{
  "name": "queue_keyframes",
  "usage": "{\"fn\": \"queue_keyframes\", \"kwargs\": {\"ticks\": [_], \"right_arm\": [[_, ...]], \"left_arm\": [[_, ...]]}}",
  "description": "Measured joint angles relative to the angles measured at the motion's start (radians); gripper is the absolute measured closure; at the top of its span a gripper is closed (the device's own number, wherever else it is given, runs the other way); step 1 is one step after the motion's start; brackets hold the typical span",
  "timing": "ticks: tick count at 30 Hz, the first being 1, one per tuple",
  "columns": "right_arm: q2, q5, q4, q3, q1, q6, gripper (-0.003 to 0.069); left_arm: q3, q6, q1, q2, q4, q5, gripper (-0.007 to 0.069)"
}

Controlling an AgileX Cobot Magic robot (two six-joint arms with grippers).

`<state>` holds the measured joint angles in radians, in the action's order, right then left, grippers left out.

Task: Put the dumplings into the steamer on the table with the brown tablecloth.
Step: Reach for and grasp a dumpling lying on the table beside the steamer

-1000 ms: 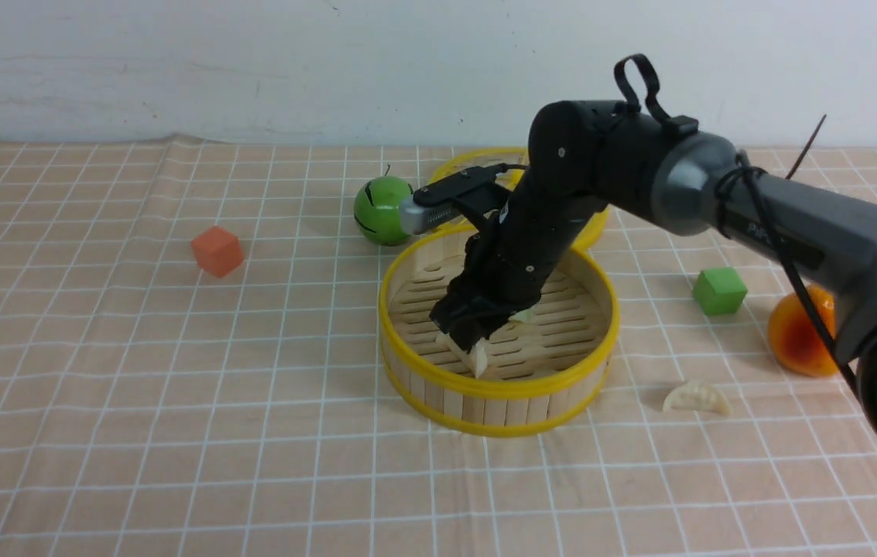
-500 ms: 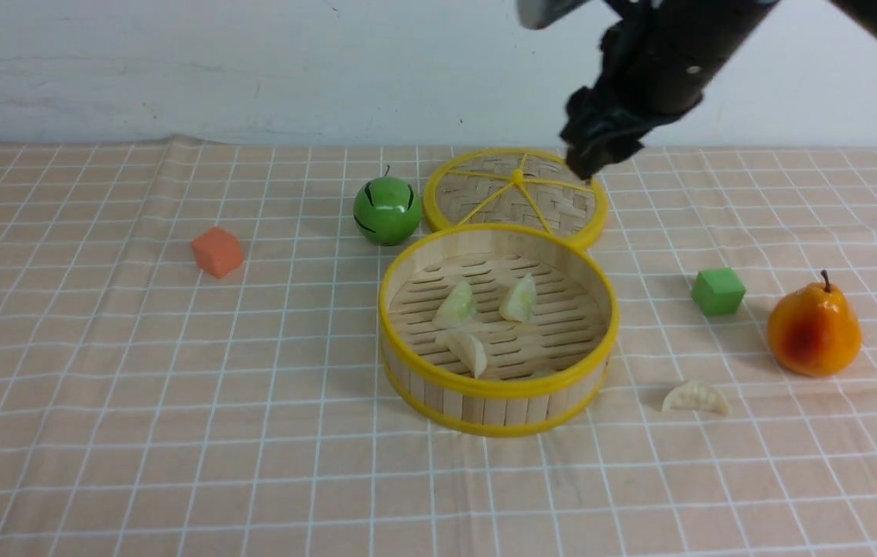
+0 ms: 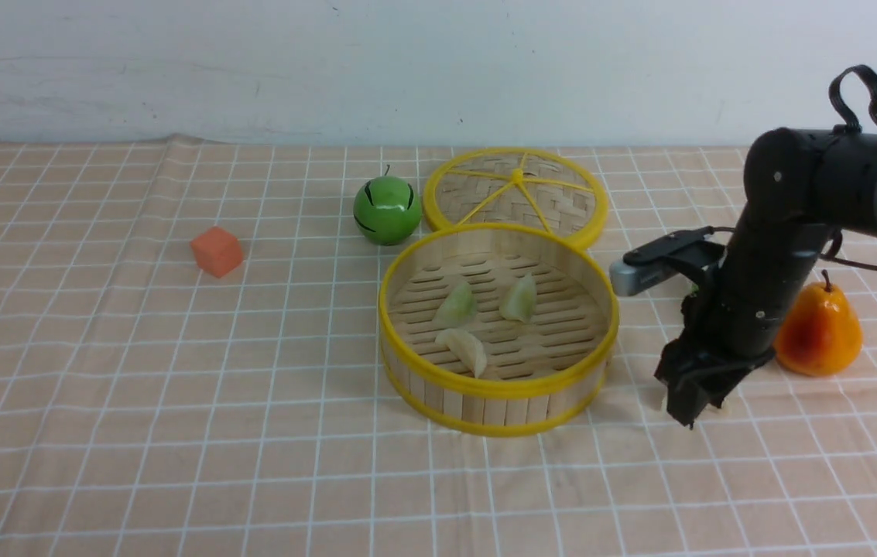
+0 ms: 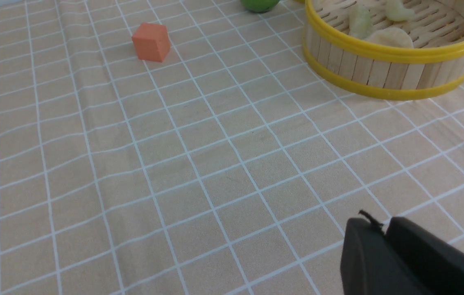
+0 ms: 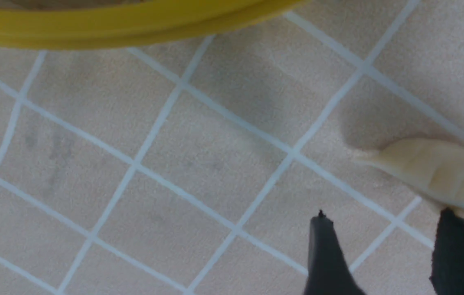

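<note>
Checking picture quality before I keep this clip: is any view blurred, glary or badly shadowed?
Front view: sharp, evenly lit, soft shadows by the steamer, no glare. Left wrist view: sharp, the cloth grid crisp. Right wrist view: very close, softer; the steamer rim and the dumpling look slightly blurred, a dim shadow beside it.

Orange-red cube (image 3: 217,251) seen alone, far left. Glossy green apple-shaped ball with stem (image 3: 386,210) set just beside flat woven bamboo disc with yellow rim and spokes (image 3: 515,193). Orange-yellow pear (image 3: 825,336) stood upright, far right.
</note>
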<state>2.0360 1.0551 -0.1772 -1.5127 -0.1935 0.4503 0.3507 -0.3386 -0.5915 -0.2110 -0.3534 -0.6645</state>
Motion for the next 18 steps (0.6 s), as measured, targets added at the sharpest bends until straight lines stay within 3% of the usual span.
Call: {"fn": "queue_keyframes", "kwargs": {"ticks": [6, 10, 14, 18], "right_arm": [[0.033, -0.085, -0.005, 0.023, 0.0, 0.01, 0.0418], [0.033, -0.022, -0.006, 0.004, 0.0, 0.011, 0.0477], [0.026, 0.05, -0.011, -0.048, 0.0, 0.011, 0.0482], [-0.001, 0.12, -0.018, -0.149, 0.0, 0.001, 0.0424]], "left_arm": [[-0.001, 0.0, 0.0, 0.0, 0.0, 0.0, 0.0551], [-0.001, 0.0, 0.0, 0.0, -0.001, 0.0, 0.0549], [-0.001, 0.0, 0.0, 0.0, -0.001, 0.0, 0.0547], [-0.001, 0.0, 0.0, 0.0, -0.002, 0.0, 0.054]]}}
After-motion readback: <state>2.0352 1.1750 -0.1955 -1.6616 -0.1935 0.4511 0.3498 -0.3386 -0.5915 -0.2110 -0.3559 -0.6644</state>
